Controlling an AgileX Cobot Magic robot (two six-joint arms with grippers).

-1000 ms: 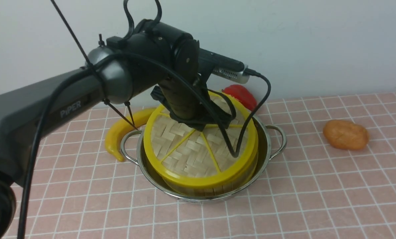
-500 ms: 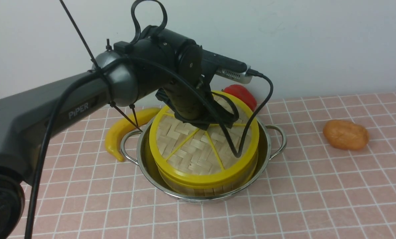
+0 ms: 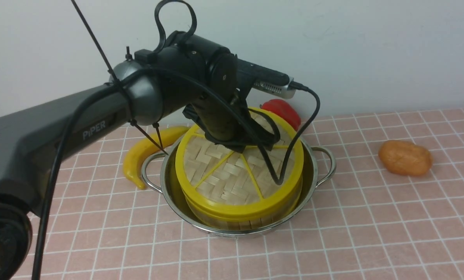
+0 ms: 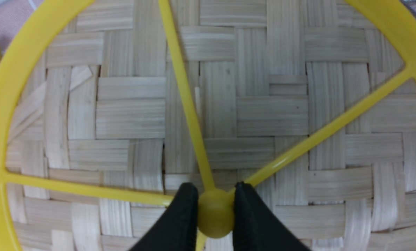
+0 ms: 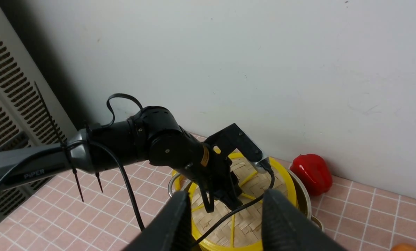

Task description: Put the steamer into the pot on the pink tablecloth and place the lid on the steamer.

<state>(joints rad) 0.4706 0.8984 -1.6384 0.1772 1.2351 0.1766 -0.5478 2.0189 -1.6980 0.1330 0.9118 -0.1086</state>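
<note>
**Desk:** What has moved since a second ago?

**Me:** The lid (image 3: pixel 236 171) was skewed to the left. It has slid right and now sits square over the steamer (image 3: pixel 239 221), and my left arm went with it. Over the last half second almost nothing has changed.

**Desk:** Front view: what sits in what?

**Me:** The pot (image 3: pixel 313 171) stands on the pink tablecloth (image 3: pixel 372 217), which covers the tabletop. The steamer is inside the pot, and at the front the lid rests on the steamer's rim. My wrist hides the far side. A banana (image 3: pixel 146 153) lies by the pot's left handle, a red pepper (image 3: pixel 282 111) sits behind the pot, and an orange lump (image 3: pixel 405 157) lies well off to the right.

**Desk:** Left wrist?

**Me:** The left jaws are nearly closed. Their black fingers (image 4: pixel 183 216) pinch the lid's yellow centre knob (image 4: pixel 213 219) from both sides.

**Desk:** Right wrist?

**Me:** The right jaws are spread wide and hold nothing. They hang high, well clear of the pot.
</note>
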